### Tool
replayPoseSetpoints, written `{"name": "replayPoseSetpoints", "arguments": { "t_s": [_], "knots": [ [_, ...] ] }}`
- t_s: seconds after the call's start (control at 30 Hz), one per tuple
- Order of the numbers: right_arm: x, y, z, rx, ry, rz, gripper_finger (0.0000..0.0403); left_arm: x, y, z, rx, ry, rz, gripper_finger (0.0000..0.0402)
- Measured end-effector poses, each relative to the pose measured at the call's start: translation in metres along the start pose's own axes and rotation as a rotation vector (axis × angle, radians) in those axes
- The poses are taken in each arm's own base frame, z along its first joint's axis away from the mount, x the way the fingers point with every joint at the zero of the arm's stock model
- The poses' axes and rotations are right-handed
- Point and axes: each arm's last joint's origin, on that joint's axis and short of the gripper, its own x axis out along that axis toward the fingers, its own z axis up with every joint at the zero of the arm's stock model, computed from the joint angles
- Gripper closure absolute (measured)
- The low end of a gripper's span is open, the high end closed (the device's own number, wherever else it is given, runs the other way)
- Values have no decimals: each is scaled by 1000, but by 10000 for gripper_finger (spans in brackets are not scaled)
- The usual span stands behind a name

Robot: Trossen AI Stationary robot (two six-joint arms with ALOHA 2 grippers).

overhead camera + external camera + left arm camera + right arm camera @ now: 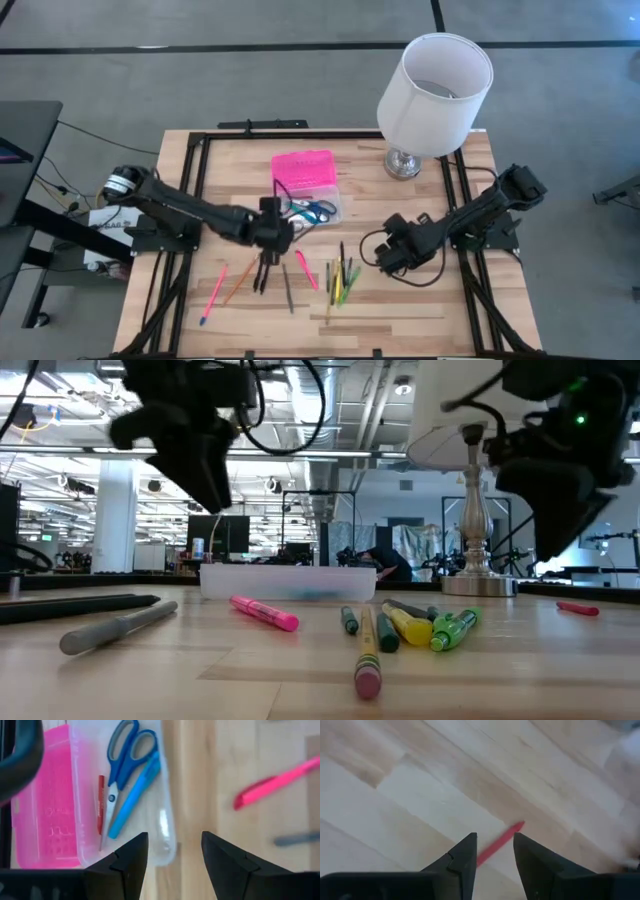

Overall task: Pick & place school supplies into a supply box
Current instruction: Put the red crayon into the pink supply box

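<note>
Supply box (165, 827): clear base, pink lid (47, 800) folded open beside it, lying just ahead of your left gripper (172, 852); its fingers (127, 857) spread apart, holding nothing. Contents you can count: blue-handled scissors (122, 755), blue marker (135, 792), thin red pen (100, 802). Loose on the table (420, 310): pink marker (277, 782) off to one side of those fingers. Right gripper (495, 852): fingers (462, 855) narrowly parted, empty, a red pen (502, 840) on the table directly between them.
</note>
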Motion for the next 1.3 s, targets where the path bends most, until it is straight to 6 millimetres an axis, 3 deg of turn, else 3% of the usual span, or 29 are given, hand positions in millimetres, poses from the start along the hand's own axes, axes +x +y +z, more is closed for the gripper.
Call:
{"name": "replayPoseSetpoints", "arguments": {
  "t_s": [0.43, 1.0, 1.3],
  "knots": [
    [27, -11, -16, 209, 92, -28, 281, -27, -48, -13, 97, -84, 92, 221],
    [49, -14, -26, 248, 64, 51, 281, -29, -52, -14, 108, -100, 114, 221],
    [50, -13, -27, 199, 78, 61, 288, -29, -52, -14, 109, -99, 114, 221]
  ]
}}
